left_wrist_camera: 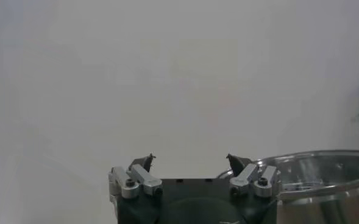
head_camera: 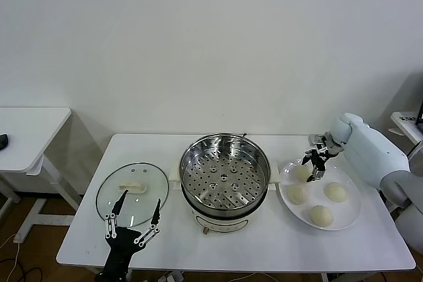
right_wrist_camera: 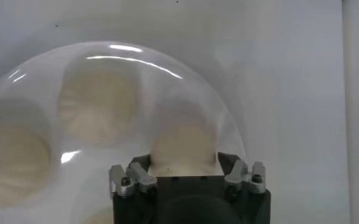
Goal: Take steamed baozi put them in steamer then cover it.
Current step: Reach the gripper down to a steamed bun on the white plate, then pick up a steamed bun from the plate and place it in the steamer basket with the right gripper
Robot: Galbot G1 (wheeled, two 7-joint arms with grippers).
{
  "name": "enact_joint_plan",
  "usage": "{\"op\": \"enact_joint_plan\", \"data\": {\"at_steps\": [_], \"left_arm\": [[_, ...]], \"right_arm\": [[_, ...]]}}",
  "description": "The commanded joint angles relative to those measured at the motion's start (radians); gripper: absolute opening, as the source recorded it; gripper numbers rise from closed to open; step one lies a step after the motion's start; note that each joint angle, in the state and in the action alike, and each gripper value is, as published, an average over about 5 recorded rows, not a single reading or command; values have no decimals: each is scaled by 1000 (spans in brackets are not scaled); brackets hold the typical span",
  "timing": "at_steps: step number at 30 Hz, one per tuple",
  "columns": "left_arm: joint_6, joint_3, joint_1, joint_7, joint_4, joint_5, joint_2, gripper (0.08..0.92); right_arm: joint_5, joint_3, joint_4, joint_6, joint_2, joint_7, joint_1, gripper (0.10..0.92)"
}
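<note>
Nearest, left gripper (head_camera: 135, 216) is idling wide open, gripping nothing, over the cover (head_camera: 132, 193) lying flat on the table (head_camera: 79, 246). Centre, the steamer (head_camera: 225, 173) is sitting uncovered. Farther right, right gripper (head_camera: 310, 169) is straddling the rearmost steamed baozi (head_camera: 302, 172) on the plate (head_camera: 350, 219), fingers (right_wrist_camera: 141, 163) flanking it, grip uncertain.

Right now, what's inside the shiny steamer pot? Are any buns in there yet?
Inside the steamer you can see only its metal tray full of little holes, no buns. All four baozi sit on the white plate. What lies under the tray is hidden.
</note>
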Motion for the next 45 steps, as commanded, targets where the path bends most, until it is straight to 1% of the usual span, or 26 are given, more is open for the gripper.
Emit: {"op": "enact_joint_plan", "data": {"at_steps": [1, 4, 7, 13, 16, 18, 21, 24, 29, 34, 45], "left_arm": [[1, 0, -3, -2, -3, -1, 1, 823], [3, 1, -4, -2, -4, -1, 3, 823], [5, 2, -6, -2, -9, -1, 7, 823], [6, 8, -9, -2, -20, -1, 12, 823], [5, 9, -7, -2, -23, -1, 13, 823], [4, 9, -6, -3, -24, -1, 13, 823], [2, 9, -5, -3, -26, -1, 13, 823], [2, 7, -2, -4, -30, -2, 13, 823], [-1, 3, 1, -5, -32, -2, 12, 823], [-2, 1, 2, -6, -31, -2, 10, 823], [-9, -1, 0, -8, -29, -5, 9, 823]], "right_arm": [[12, -16, 36, 1, -11, 18, 4, 690], [44, -43, 100, -1, -44, 6, 27, 677], [87, -104, 206, 23, -90, -13, 90, 673], [112, -247, 435, 224, -127, -48, 298, 664], [125, -316, 529, 314, -109, -57, 399, 657], [131, -351, 560, 381, -77, -57, 458, 651], [126, -386, 588, 468, -13, -56, 529, 643], [123, -414, 616, 505, 45, -62, 569, 638], [108, -445, 663, 517, 118, -80, 570, 633], [67, -446, 676, 517, 162, -89, 512, 628], [-42, -451, 613, 516, 229, -65, 386, 619]]}}
